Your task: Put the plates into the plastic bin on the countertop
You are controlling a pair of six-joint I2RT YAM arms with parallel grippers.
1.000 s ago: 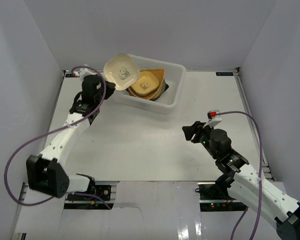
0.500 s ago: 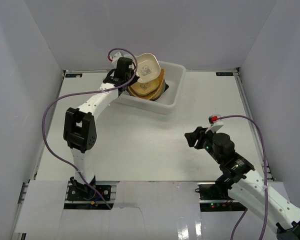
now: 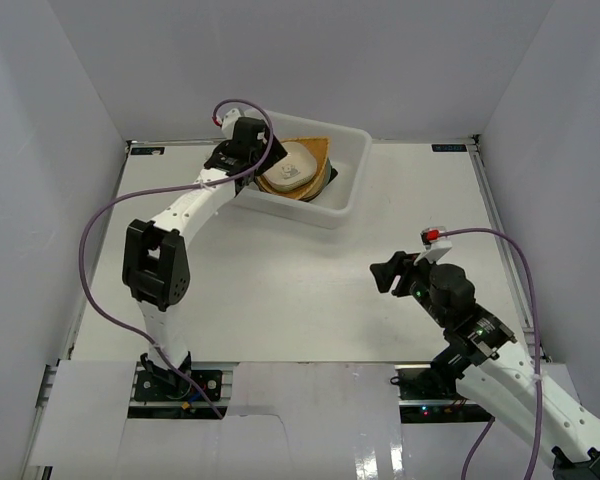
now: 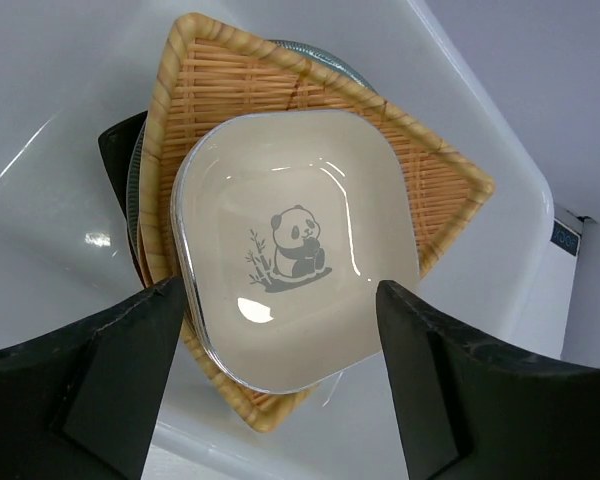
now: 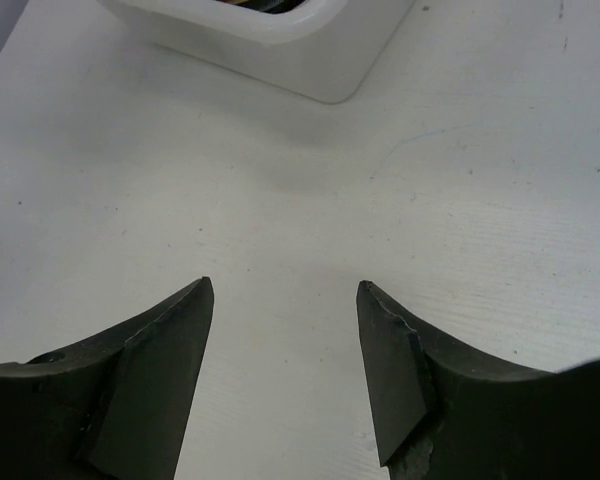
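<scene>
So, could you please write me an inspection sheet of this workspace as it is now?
Surface: white countertop, no spill seen.
Job's things: plastic bin at the rear. Inside it, the cream panda plate lies on the woven square plate, with a black-edged plate beneath. No plate seen outside the bin.
Clutter: nothing seen.
Grippers: left gripper open above the panda plate; right gripper open, empty, over the countertop.
Cables: left purple cable and right purple cable hang in loops off the arms.
Surroundings: white walls on three sides.
</scene>
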